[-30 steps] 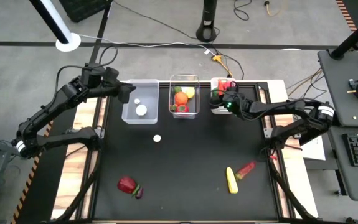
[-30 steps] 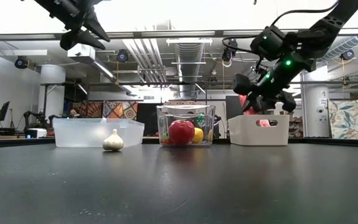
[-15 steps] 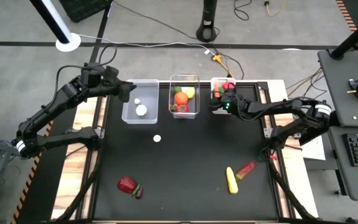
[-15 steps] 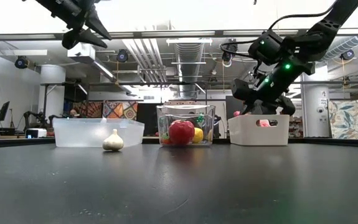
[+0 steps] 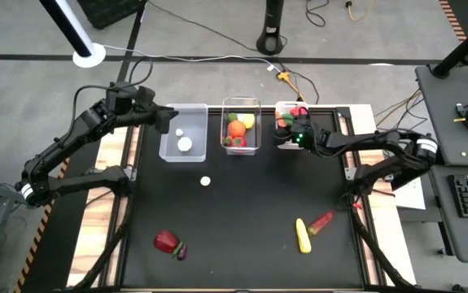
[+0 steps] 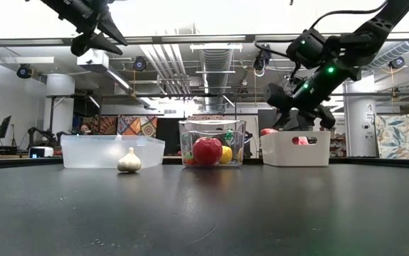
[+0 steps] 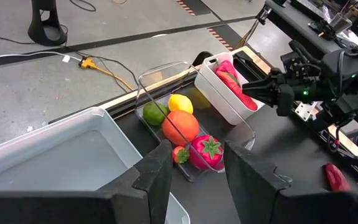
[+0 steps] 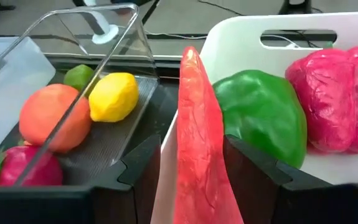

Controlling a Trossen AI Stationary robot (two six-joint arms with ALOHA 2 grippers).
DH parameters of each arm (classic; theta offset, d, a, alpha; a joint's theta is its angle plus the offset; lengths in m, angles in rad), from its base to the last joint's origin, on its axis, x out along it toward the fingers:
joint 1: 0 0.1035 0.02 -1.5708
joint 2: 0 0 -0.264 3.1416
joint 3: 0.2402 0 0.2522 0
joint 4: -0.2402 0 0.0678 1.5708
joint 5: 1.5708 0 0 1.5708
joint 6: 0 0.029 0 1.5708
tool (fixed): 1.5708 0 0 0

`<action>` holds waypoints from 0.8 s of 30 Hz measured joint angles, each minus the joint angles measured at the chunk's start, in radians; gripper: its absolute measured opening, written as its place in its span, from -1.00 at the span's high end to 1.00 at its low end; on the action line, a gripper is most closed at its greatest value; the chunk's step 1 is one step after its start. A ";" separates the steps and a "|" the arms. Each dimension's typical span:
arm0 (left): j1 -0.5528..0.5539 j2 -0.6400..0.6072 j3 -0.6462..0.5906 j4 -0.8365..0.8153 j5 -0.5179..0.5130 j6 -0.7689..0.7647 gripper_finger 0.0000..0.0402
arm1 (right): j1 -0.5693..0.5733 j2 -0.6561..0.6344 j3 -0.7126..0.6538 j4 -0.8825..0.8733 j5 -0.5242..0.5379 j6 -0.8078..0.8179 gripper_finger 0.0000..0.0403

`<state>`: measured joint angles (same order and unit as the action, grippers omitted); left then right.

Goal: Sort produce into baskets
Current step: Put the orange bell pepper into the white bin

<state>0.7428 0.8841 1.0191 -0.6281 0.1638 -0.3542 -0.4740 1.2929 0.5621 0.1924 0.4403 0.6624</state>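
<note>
Nearest the front edge, the yellow corn (image 5: pixel 302 236) and a red apple-like piece (image 5: pixel 166 241) are still lying loose, both looking light, hard and slick, so I would be gripping the corn across its middle. At the back, the right gripper (image 8: pixel 194 149) is hanging over the white basket (image 8: pixel 241 43), fingers apart either side of a long red pepper (image 8: pixel 194 93). The left gripper (image 7: pixel 197 152) is hovering, fingers parted and empty, above the clear basket (image 7: pixel 54 134).

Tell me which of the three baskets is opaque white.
The basket under the right hand; the other two, the middle basket and left basket, are see-through.
</note>
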 joint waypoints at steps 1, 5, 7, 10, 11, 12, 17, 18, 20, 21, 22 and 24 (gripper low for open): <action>0.000 0.000 0.000 0.000 0.000 0.000 0.36 | 0.000 -0.005 0.000 -0.004 -0.005 0.000 0.17; 0.000 0.000 0.000 0.000 0.000 0.000 0.36 | 0.000 -0.010 0.000 -0.029 -0.043 0.040 0.22; 0.000 0.000 0.000 0.000 0.000 -0.003 0.36 | 0.000 -0.006 0.000 -0.031 -0.084 0.058 0.27; 0.000 0.000 0.000 0.000 0.000 -0.003 0.36 | 0.000 -0.003 0.001 -0.037 -0.118 0.081 0.36; 0.000 0.000 0.000 0.000 0.000 -0.003 0.36 | 0.000 -0.003 0.001 -0.036 -0.121 0.088 0.39; 0.000 0.000 0.000 0.000 0.000 -0.004 0.36 | 0.000 -0.005 0.001 -0.036 -0.122 0.095 0.42; 0.000 0.000 0.000 0.000 0.000 -0.007 0.36 | 0.000 -0.037 0.001 -0.038 -0.130 0.104 0.57; 0.000 0.000 0.000 0.000 0.000 -0.007 0.36 | 0.000 -0.046 0.002 -0.040 -0.130 0.101 0.60; 0.000 0.000 0.000 0.000 0.000 -0.007 0.36 | 0.000 -0.064 0.008 -0.046 -0.130 0.091 0.64; 0.000 0.000 0.000 0.000 0.000 -0.007 0.36 | 0.000 -0.074 0.013 -0.051 -0.130 0.083 0.66; 0.000 0.000 0.000 0.000 0.000 -0.007 0.36 | 0.000 -0.084 0.020 -0.057 -0.129 0.076 0.68; 0.000 0.000 0.000 0.000 0.000 -0.007 0.36 | 0.000 -0.106 0.040 -0.085 -0.130 0.055 0.70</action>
<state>0.7426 0.8841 1.0187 -0.6282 0.1642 -0.3614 -0.4740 1.1869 0.6016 0.1072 0.3107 0.7175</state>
